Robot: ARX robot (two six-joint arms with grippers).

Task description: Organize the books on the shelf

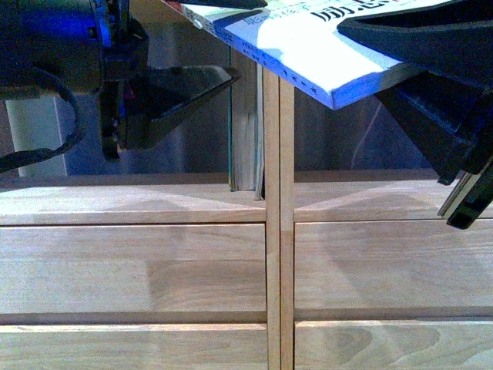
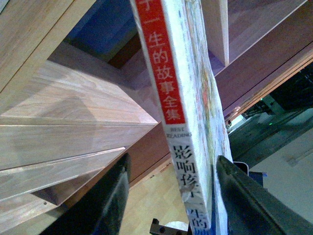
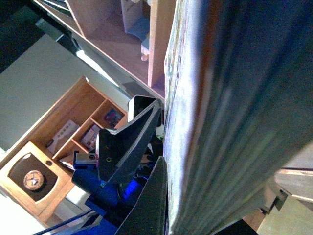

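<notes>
The right gripper (image 1: 362,62) has its fingers clamped on the paperback (image 1: 308,46), which is held tilted above the divider (image 1: 279,231) of the shelf (image 1: 131,208). The left gripper (image 2: 173,159) has its fingers apart, and the paperback's spine shows between them. The teal book (image 1: 245,131) stands upright against the divider, in the left compartment.

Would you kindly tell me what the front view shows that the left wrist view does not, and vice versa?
Only the front view shows the teal book standing upright beside the central divider, and the right claw clamped on the white paperback. Only the left wrist view makes the red band and Chinese title on the spine readable, with the left claw and its fingers spread either side of it. Both show the paperback, the left claw and the light-wood shelf.
</notes>
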